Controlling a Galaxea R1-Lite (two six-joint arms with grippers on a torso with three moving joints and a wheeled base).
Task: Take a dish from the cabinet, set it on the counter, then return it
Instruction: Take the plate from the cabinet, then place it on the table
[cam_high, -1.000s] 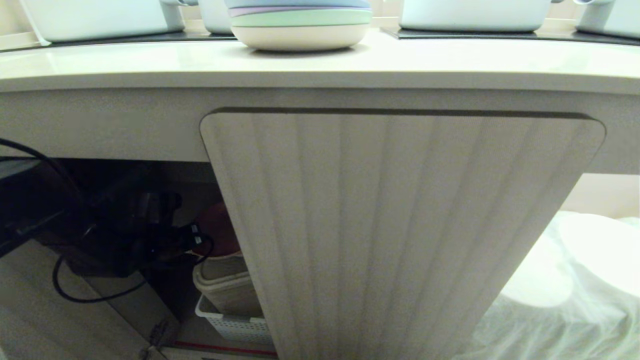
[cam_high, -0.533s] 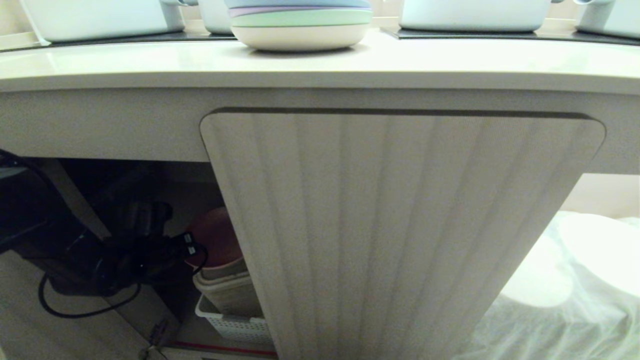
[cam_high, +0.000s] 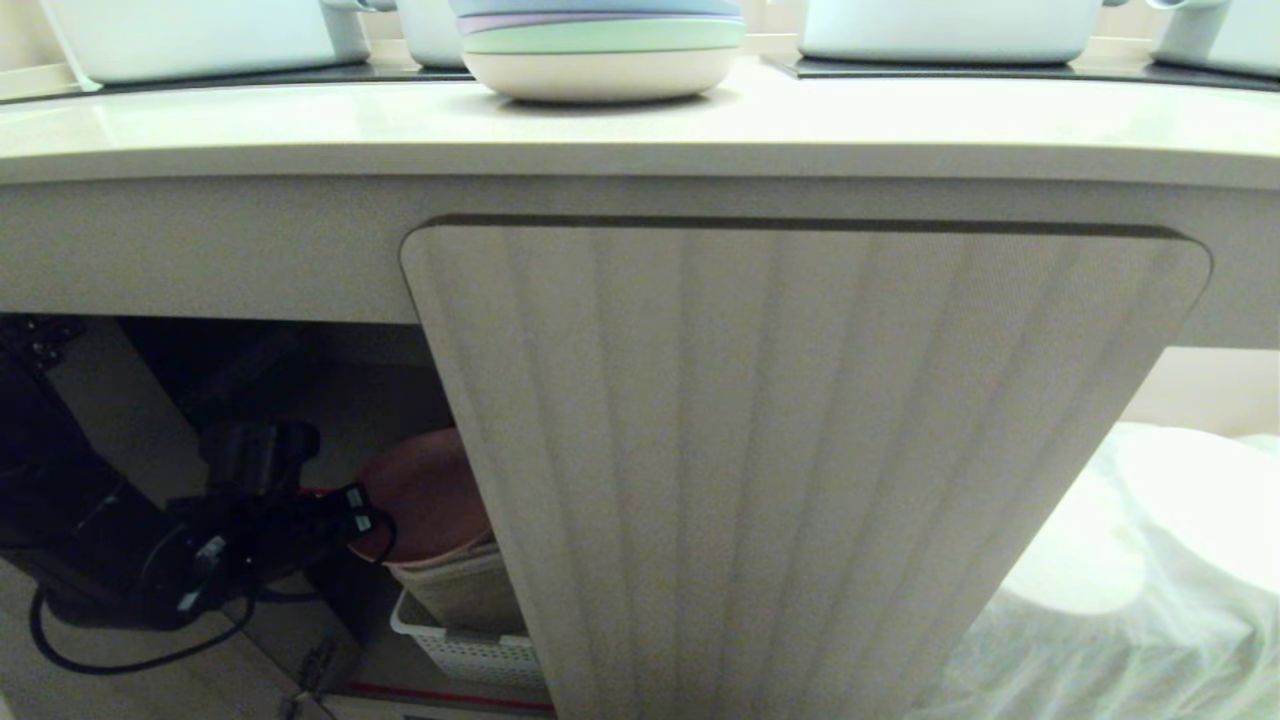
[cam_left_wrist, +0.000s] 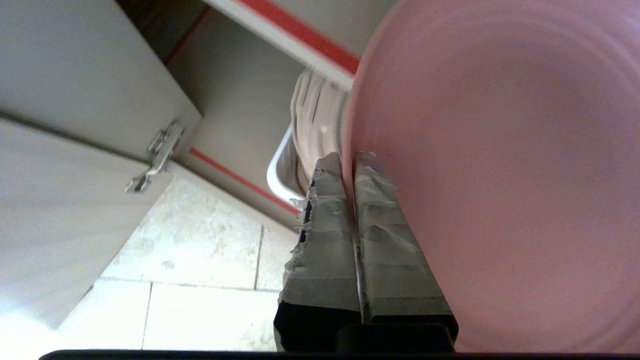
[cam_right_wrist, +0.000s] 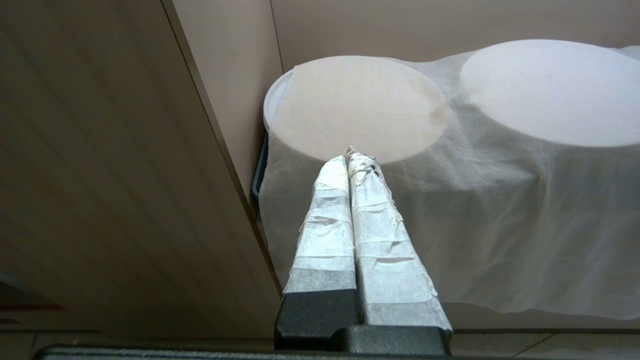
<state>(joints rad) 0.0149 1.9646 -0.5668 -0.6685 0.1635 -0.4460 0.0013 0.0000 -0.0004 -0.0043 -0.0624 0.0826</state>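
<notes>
My left claw (cam_left_wrist: 350, 165) is clamped on the rim of the pink plate (cam_left_wrist: 500, 175), one finger on each face. I hold it by the edge because a shallow plate offers nothing else to pinch, and because an edge grip keeps it slim enough to pass through the cabinet (cam_high: 800, 450) opening. Seen from my head, the claw sits low in the dark opening just left of the fluted door, with the plate (cam_high: 425, 495) between the claw and the door's edge, tilted rather than flat. As I judge it, the plate is on its way out, and the table (cam_high: 640, 125) above the cabinet is where it must go next.

Inside the cabinet, just below the plate, a white slotted basket (cam_high: 460, 645) stands on the red-edged shelf (cam_high: 440, 695) and holds a stack of beige ribbed dishes (cam_high: 455, 590); how many, I cannot tell. The plate sits right above that stack; whether they touch I cannot say.

Up on the table, directly above the door, stands another stack of plates (cam_high: 600, 45), a blue one on top, then lilac, green and a cream bowl beneath. White pots (cam_high: 950, 30) stand on the dark cooktop panels either side.

My right claw (cam_right_wrist: 350, 162) is pressed together on nothing, parked right of the door over two cloth-covered round tubs (cam_right_wrist: 360, 105).
</notes>
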